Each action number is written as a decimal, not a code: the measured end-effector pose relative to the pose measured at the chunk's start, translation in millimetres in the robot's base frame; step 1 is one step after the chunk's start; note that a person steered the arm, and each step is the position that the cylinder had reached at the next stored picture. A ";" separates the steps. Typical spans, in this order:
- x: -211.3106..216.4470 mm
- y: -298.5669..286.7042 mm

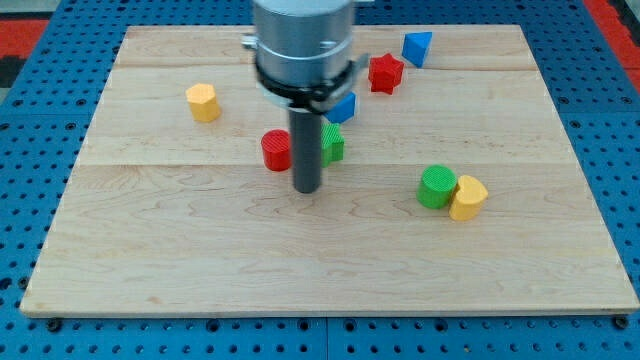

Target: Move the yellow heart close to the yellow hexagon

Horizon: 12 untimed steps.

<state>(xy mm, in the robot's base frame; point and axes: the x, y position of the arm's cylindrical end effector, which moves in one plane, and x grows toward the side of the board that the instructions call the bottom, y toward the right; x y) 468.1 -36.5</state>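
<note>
The yellow heart lies at the view's right, touching a green round block on its left. The yellow hexagon sits at the view's upper left, far from the heart. My tip rests on the board near the middle, well left of the heart and below right of the hexagon. It stands just below right of a red round block and beside a green block.
A blue block is partly hidden behind the arm. A red block and a blue triangular block lie at the view's top right. The wooden board sits on a blue pegboard.
</note>
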 end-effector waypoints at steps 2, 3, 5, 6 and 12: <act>6.8 1.7; 53.5 128.4; 144.6 314.3; 97.1 360.5; 53.7 72.9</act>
<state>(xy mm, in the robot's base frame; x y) 521.9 36.4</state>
